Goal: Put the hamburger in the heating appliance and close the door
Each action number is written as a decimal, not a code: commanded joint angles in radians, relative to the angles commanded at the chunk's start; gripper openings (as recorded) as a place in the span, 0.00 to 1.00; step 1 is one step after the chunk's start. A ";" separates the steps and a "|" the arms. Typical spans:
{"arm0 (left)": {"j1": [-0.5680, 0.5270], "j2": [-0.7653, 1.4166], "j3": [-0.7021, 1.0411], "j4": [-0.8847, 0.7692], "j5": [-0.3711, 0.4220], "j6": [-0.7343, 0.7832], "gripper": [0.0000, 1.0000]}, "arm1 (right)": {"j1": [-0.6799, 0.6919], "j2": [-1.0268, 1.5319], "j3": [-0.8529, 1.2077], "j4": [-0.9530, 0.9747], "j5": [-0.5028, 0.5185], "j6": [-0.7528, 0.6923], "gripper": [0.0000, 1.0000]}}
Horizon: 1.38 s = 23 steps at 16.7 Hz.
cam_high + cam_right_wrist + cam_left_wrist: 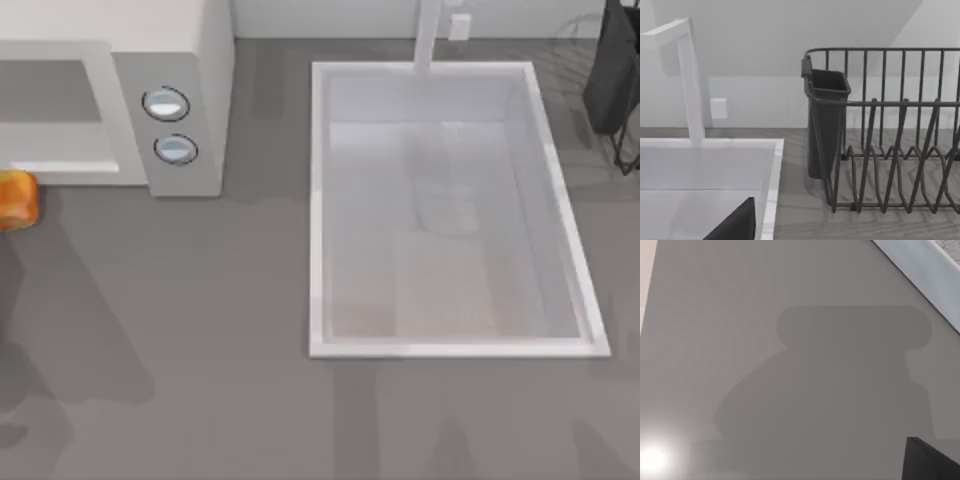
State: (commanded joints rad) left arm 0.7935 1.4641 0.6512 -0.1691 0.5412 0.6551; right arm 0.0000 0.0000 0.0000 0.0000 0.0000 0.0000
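An orange object is seen at the far left edge of the grey surface (200,330), just in front of the white heating appliance (190,60). Whether either gripper's fingers are spread cannot be told. A sink (318,200) is set to the right.

Your left wrist camera looks down on the smooth grey surface (765,300). A broad, soft-edged dark shadow (840,390) spreads across the middle of it, with a wide rounded bar shape along its upper part and a bulging mass below. A bright white glare spot (652,459) sits near one lower corner. A pale white strip with a straight edge (920,270) cuts diagonally across the upper corner. A small black angular piece (930,462) juts in at the lower corner; you cannot tell what it belongs to.
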 joint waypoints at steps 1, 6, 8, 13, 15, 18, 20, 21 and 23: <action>-0.034 -0.032 -0.027 0.009 -0.020 -0.031 0.00 | 0.000 0.000 0.000 0.000 0.000 0.000 1.00; -0.213 -0.203 -0.171 0.060 -0.128 -0.195 0.00 | 0.000 0.000 0.000 0.000 0.000 0.000 1.00; -0.256 -0.243 -0.205 0.072 -0.154 -0.235 0.00 | 0.000 0.000 0.000 0.000 0.000 0.000 1.00; -0.262 -0.247 -0.209 0.072 -0.156 -0.243 0.00 | 0.000 0.000 0.000 0.000 0.000 0.000 1.00; -0.296 -0.259 -0.216 0.073 -0.180 -0.269 0.00 | 0.000 0.000 0.000 0.000 0.000 0.000 1.00; -0.406 -0.295 -0.237 0.076 -0.255 -0.352 0.00 | 0.000 0.000 0.000 0.000 0.000 0.000 1.00; -0.501 -0.326 -0.255 0.078 -0.320 -0.423 0.00 | 0.000 0.000 0.000 0.000 0.000 0.000 1.00; -0.550 -0.342 -0.265 0.079 -0.354 -0.460 0.00 | 0.000 0.000 0.000 0.000 0.000 0.000 1.00; -0.645 -0.373 -0.283 0.082 -0.419 -0.531 0.00 | 0.000 0.000 0.000 0.000 0.000 0.000 1.00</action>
State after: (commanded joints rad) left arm 0.1484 1.0915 0.3678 -0.0874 0.1224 0.1242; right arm 0.0000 0.0000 0.0000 0.0000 0.0000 0.0000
